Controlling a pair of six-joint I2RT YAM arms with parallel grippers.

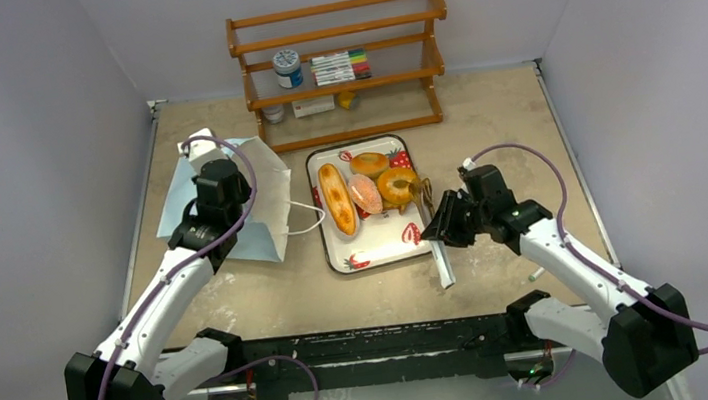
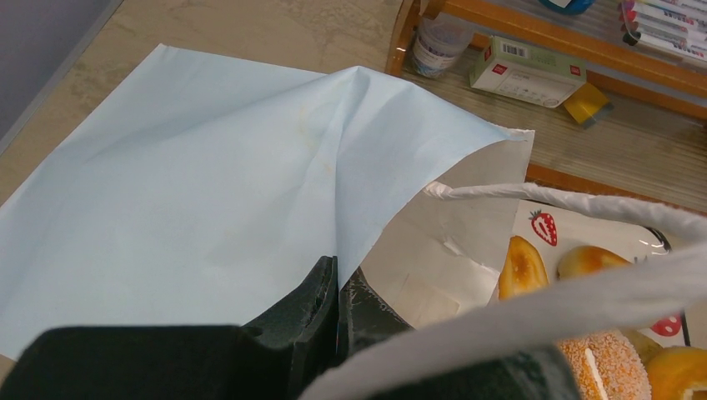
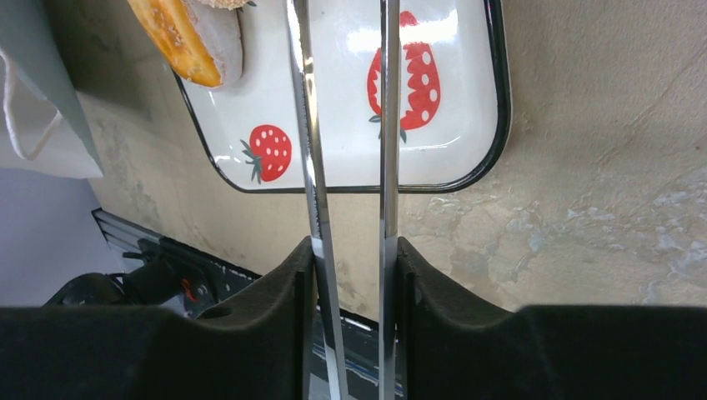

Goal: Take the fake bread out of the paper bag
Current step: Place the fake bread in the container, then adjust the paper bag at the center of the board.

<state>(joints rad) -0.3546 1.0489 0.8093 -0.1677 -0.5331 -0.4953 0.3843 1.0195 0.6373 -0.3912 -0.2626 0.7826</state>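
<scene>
Toy bread pieces look light and rigid: grip them mid-body. Your left gripper pinches the flimsy light-blue paper bag; your right gripper clamps steel tongs.

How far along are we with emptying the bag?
Mostly done: a long loaf, pinkish oval, ring and round bun lie on the tray. The left gripper pinches the paper bag open; the right gripper holds tongs over the tray. The bag's visible inside shows no bread.

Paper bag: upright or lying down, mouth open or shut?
The paper bag is lying on its side, mouth open toward the tray; the left tool pinches its rim, white inside showing.
</scene>
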